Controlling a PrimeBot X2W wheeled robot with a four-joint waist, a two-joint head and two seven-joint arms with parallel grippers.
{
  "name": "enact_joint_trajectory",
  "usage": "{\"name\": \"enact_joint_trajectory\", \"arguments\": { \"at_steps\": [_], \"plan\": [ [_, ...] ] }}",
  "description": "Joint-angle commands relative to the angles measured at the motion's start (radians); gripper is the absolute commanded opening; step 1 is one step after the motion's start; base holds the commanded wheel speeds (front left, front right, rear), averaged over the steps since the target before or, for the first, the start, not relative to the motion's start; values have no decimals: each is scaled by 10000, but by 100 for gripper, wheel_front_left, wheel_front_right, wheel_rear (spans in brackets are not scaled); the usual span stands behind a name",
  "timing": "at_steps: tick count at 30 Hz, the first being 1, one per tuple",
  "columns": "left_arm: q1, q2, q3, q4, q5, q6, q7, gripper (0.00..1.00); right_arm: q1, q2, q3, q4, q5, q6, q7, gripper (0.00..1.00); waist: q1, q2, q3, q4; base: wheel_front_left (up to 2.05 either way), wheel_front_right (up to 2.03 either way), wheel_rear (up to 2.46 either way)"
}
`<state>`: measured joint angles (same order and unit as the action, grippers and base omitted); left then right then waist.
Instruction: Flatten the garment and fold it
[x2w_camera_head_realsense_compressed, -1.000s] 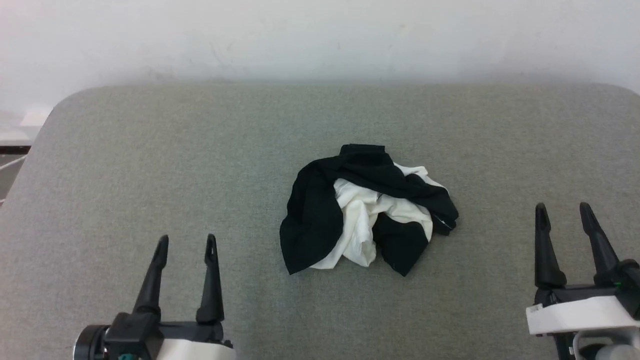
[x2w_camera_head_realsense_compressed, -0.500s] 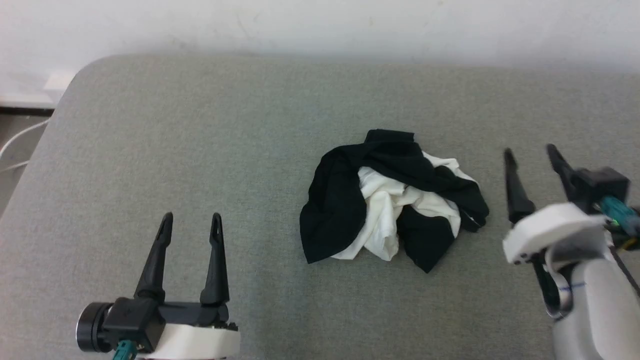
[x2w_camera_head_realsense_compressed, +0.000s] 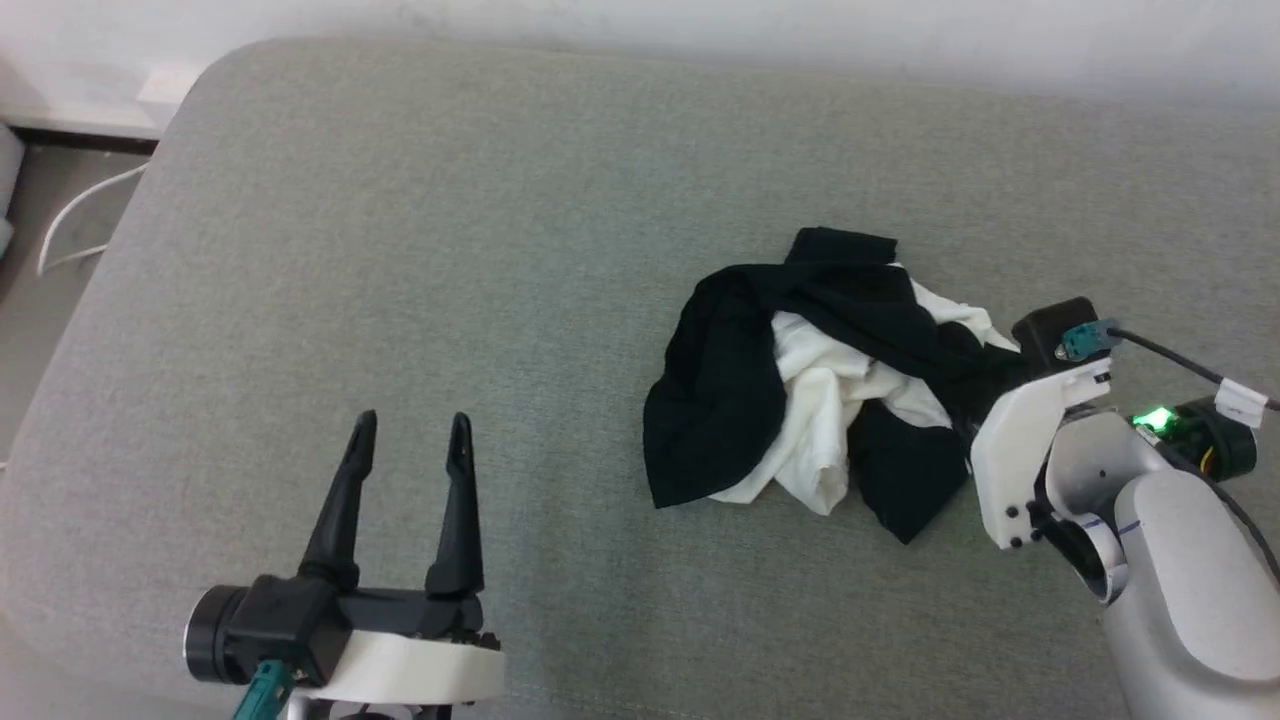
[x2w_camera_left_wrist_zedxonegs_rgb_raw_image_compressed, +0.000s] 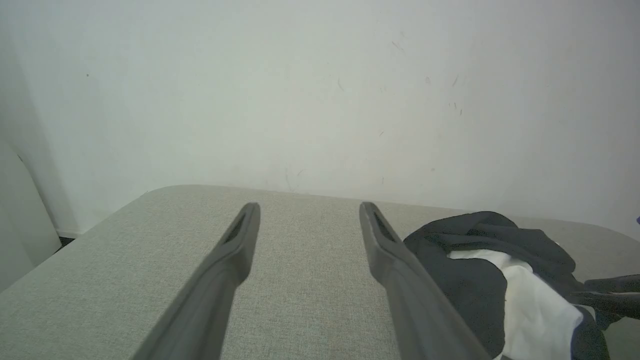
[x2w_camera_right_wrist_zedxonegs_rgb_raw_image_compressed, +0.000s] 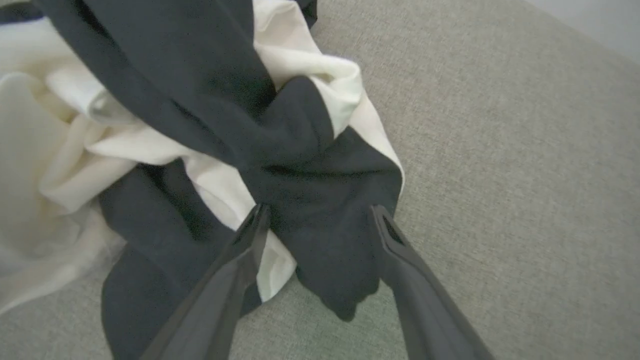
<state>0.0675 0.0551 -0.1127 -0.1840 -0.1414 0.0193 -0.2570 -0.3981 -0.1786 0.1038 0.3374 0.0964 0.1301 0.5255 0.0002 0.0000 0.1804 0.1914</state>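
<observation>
At the lower left, the left gripper with its two long dark fingers hovers over a bare part of the grey, fabric-covered table. Its jaws stand wide open and hold nothing.

Right of the table's middle lies the crumpled soft shirt, white in the body and black in the sleeves, bunched in one heap. From the left gripper it lies to the right and a little farther off, well apart. In the left wrist view it sits beside the right-hand finger, not between the two. No sleeve or hem is spread out, so I cannot name a clear long axis; the heap is only somewhat wider than deep. Flattening, in my judgement, is not yet begun.

At the heap's right edge is the right gripper — clearly the nearer one. Its jaws are spread apart, and a black fold at the heap's corner lies between the two tips, not pinched. Whether the tips touch the cloth I cannot tell. The next move probably turns on this relation — closing on that fold and drawing it outward, away from the heap.
</observation>
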Motion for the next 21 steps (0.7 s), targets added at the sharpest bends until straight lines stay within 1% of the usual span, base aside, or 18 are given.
{"name": "enact_joint_trajectory", "arguments": {
  "at_steps": [1, 4, 8, 9, 10, 15, 21],
  "plan": [
    [-242, -46, -58, 44, -86, 37, -47, 100, -140, -156, 110, 107, 133, 6, 245, 100, -2, 0, 90, 129, 0, 0, 0],
    [-319, -47, -144, 120, -169, 31, -47, 100, -273, -432, 169, 384, 3, 6, 534, 100, -2, 0, 145, 246, 0, 0, 0],
    [-440, -47, -253, 219, -246, -21, -47, 100, -408, -466, -123, 915, -165, 6, 534, 100, -2, 0, 225, 446, 0, 0, 0],
    [-453, -48, -266, 235, -274, -10, -47, 100, -433, -419, -242, 1046, -197, 6, 506, 39, -2, 0, 231, 491, 0, 0, 0],
    [-463, -48, -279, 245, -297, -6, -47, 100, -458, -385, -320, 1136, -260, 6, 436, 0, -2, 0, 232, 534, 0, 0, 0],
    [-388, -48, -234, 314, -319, 8, -47, 100, -562, -226, -295, 1425, -270, 6, 276, 0, -2, 0, 120, 581, 0, 0, 0],
    [-210, -48, -163, 436, -242, -35, -47, 100, -735, -48, -196, 1467, 64, 6, -172, 0, -2, 0, -358, 416, 0, 0, 0]
  ]
}}
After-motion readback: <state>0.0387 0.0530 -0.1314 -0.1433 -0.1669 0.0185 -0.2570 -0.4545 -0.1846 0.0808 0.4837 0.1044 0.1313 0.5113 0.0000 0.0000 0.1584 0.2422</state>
